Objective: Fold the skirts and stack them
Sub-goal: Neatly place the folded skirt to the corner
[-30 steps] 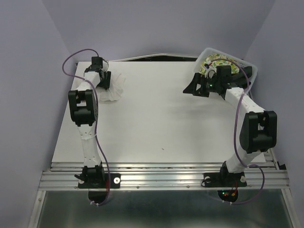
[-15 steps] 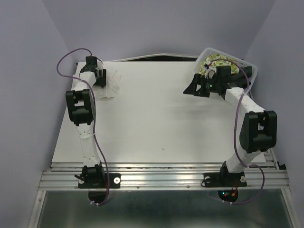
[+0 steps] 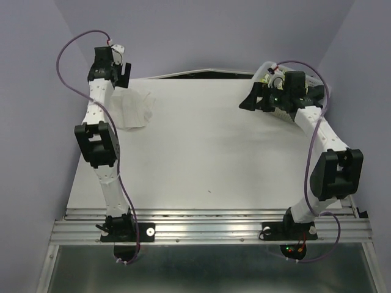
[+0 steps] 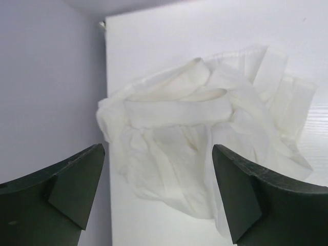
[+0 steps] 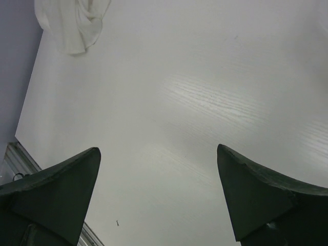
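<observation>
Left arm has risen and drawn back toward the far-left corner since the earlier frame, and its gripper has let go of the plain white cloth skirt. That gripper now hangs above the garment with its jaws spread wide and nothing between them; the left wrist view shows both dark fingers clear of the cloth. The right arm has also lifted and shifted slightly toward the far edge.

The white skirt lies wrinkled and loosely folded on the white tabletop, at the far-left, close to the left edge. Its waistband runs across the top of the heap in the left wrist view.

The right gripper is held above bare tabletop at the far-right, jaws fully apart and empty, pointing leftward. It sits just beside the white plastic mesh basket, which the arm largely hides. The right wrist view catches the white skirt well apart from that gripper.
</observation>
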### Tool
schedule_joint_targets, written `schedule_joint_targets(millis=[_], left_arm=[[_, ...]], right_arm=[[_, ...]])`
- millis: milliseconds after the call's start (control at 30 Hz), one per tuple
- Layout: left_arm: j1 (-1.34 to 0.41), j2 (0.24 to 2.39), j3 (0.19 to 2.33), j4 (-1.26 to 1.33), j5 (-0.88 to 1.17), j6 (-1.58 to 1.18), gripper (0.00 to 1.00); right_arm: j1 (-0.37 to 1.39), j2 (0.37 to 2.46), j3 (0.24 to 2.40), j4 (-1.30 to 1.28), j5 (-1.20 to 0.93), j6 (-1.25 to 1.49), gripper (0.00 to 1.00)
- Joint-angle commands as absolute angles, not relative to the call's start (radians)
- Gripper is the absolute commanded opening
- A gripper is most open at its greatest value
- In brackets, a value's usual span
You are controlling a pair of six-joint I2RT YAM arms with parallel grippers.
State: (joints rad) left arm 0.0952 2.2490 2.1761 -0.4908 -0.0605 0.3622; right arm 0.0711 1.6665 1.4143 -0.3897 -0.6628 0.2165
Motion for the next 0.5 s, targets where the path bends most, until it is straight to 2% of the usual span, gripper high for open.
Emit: schedule_joint_targets(millis=[0, 200, 367, 467], left_arm=[[0.084, 1.916, 2.189, -0.447, -0.017, 0.390, 0.99], [0.078, 1.619, 1.959, -0.391, 0.196, 0.371, 0.99], [0.019, 1.494, 1.843, -0.520, 0.277, 0.353, 0.99], [-0.028, 1.425, 1.673, -0.537, 0.359, 0.373, 0.99]], right_arm=[[0.054, 1.551, 1.522, -0.403, -0.536, 0.155, 1.00], [0.003, 1.551, 1.681, -0.494, -0.407, 0.061, 1.00], [-0.057, 1.612, 1.819, -0.584, -0.327, -0.052, 1.00], [-0.098, 1.690, 1.896, -0.617, -0.256, -0.116, 1.00]])
